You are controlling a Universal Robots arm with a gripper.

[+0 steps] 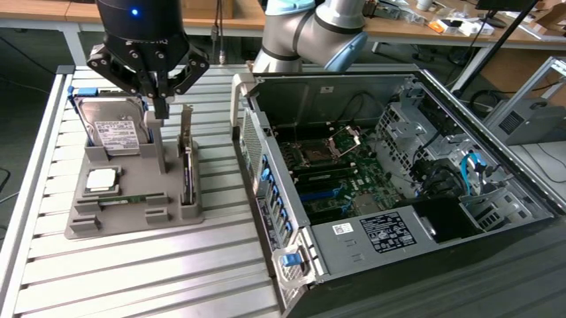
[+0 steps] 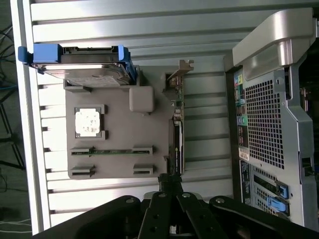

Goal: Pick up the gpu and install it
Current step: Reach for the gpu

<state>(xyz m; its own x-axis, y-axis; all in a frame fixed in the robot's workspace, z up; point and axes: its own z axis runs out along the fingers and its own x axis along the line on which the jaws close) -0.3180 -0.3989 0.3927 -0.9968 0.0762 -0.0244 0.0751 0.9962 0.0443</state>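
My gripper (image 1: 162, 106) hangs closed and empty, the graphics card (image 1: 187, 165) stands on edge in the tray (image 1: 132, 222) just below and beside, and a clean pick, I judge, needs jaws squared across its top edge.

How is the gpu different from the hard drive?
The gpu is thin and dark; the hard drive is thicker and silver, with a white label. The hard drive sits in a blue frame; the gpu has a silvery bracket at one end. The gpu stands nearer the computer case; the hard drive stands farther from it. Both stand in slots of the same gray holder.
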